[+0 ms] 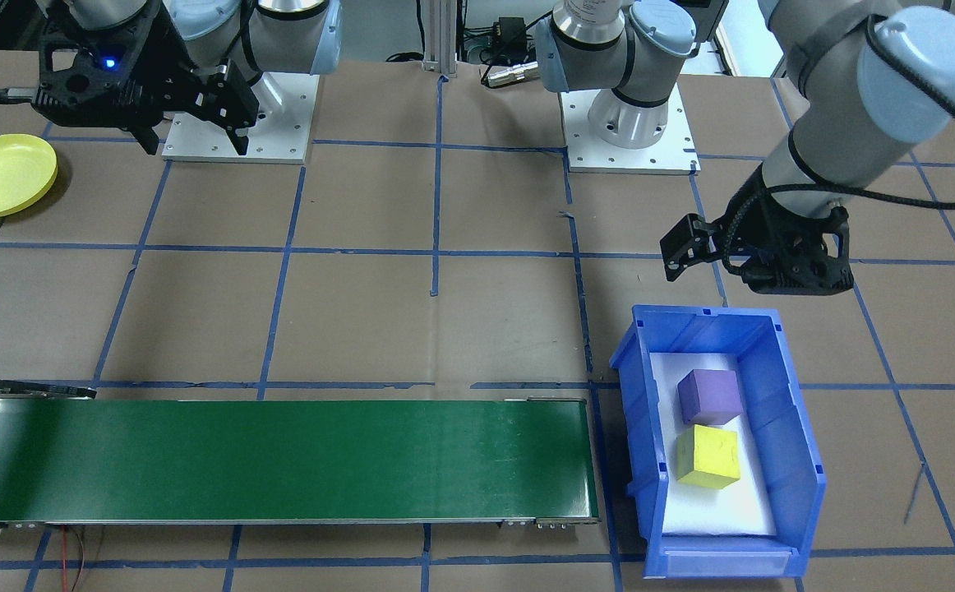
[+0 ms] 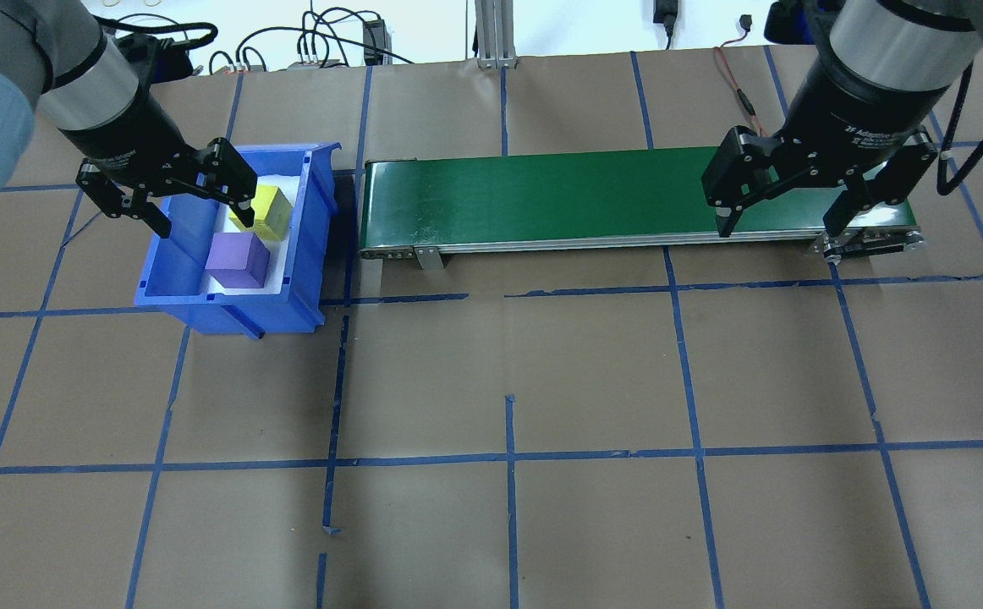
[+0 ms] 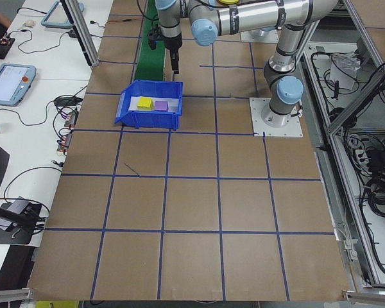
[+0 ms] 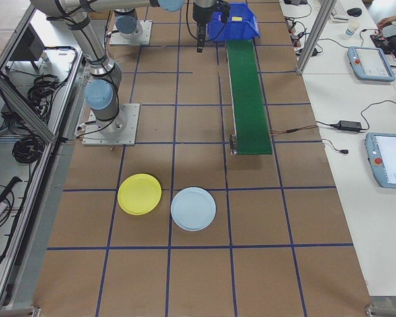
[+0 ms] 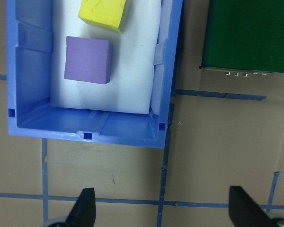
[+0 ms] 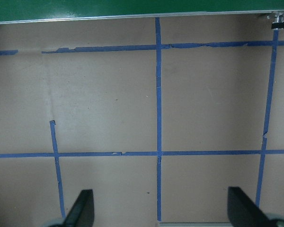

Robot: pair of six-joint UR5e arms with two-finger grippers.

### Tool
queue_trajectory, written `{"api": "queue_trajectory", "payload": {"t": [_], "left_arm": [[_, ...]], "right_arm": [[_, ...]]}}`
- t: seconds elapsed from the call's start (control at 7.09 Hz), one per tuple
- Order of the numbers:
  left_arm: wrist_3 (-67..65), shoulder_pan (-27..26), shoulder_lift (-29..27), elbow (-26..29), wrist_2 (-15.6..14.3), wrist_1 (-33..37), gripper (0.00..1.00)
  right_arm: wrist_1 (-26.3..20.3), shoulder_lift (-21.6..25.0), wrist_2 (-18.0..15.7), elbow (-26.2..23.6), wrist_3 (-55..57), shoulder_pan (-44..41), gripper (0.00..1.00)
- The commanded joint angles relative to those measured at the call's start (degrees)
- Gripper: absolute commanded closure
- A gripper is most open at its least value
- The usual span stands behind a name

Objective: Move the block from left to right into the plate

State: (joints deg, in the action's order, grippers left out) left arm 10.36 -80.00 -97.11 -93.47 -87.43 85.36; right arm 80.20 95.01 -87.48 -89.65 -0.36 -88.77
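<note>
We see our left tool (image 2: 180, 199) hanging over the near edge of the blue bin (image 2: 310, 220), its two fingers spread wide and gripping nothing. In the left wrist view both fingertips (image 5: 84, 208) frame bare tabletop just outside the bin's wall. Inside the bin, on a white liner, sit two blocks: the purple block (image 2: 238, 260) and the yellow block (image 2: 263, 211). They lie close beside each other, the yellow one a little turned; whether they touch we cannot tell. Neither is in contact with the tool.

Just beside the bin runs the green conveyor belt (image 2: 542, 194), with nothing on it. Our right tool (image 2: 777, 222) hovers at the belt's far end from the bin, by the edge nearer the robot, also released with its fingers wide apart and nothing between them. The right wrist view looks down on brown tabletop (image 6: 104, 104) crossed by blue tape lines, with the belt's edge along the top.

Past that end of the belt, two plates lie flat on the tabletop: the yellow plate (image 4: 139, 194) and the pale blue plate (image 4: 193, 209), close together, well apart from the bin.
</note>
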Motion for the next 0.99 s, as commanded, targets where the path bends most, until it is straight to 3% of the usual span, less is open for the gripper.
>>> {"api": "queue_trajectory", "payload": {"t": [0.0,0.42,0.85], "left_arm": [[4.3,1.9,-7.1,-0.8,-0.3,-8.7,0.00],[10.5,3.2,-13.3,-0.7,-0.5,-17.6,0.00],[10.4,3.2,-16.2,-0.7,-1.9,-18.6,0.00]], "right_arm": [[0.0,-0.1,-0.1,0.0,0.0,0.0,0.00],[0.0,0.0,0.0,0.0,0.0,0.0,0.00],[0.0,-0.1,-0.1,0.0,0.0,0.0,0.00]]}}
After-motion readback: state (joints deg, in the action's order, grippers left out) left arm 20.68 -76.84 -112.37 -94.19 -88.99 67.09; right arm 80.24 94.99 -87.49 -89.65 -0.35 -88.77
